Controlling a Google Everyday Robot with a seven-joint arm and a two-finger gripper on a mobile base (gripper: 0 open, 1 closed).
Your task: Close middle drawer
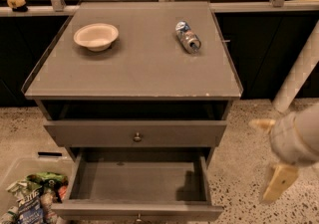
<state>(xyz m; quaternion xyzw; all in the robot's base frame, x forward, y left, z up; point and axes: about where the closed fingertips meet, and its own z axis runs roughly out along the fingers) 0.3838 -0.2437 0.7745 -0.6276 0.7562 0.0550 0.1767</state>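
The gripper [273, 161] hangs low at the right edge of the view, over the speckled floor, off the front right corner of the cabinet and touching nothing. Whether it is wide or narrow I cannot tell; nothing shows in its hold.

The middle drawer [99, 211] is the one pulled well out toward the camera, under the top drawer [89, 134], whose front with its brass knob [137, 137] sits nearly flush. The open box shows a bare floor with nothing in it. Its front lies along the bottom edge of the view, with only the top of its small knob [138, 216] showing. The lowest drawer is out of sight.

The move turns on this: the drawer's front lies to the left of the gripper and a little lower, well apart from it. The front's long axis runs left to right, and the drawer slides straight back into the cabinet, away from the camera. As I judge it, the gripper must come left and round to the near side of that front before it can push. A push near the knob would drive the drawer in squarer than one at the right corner.

On the cabinet top [139, 76] a pale bowl [96, 35] stands toward the back left corner. A can [188, 36] lies on its side toward the back right corner, its label unreadable. A clear bin [15, 170] of packets sits at the bottom left, and white lettering shows on a blue packet there.
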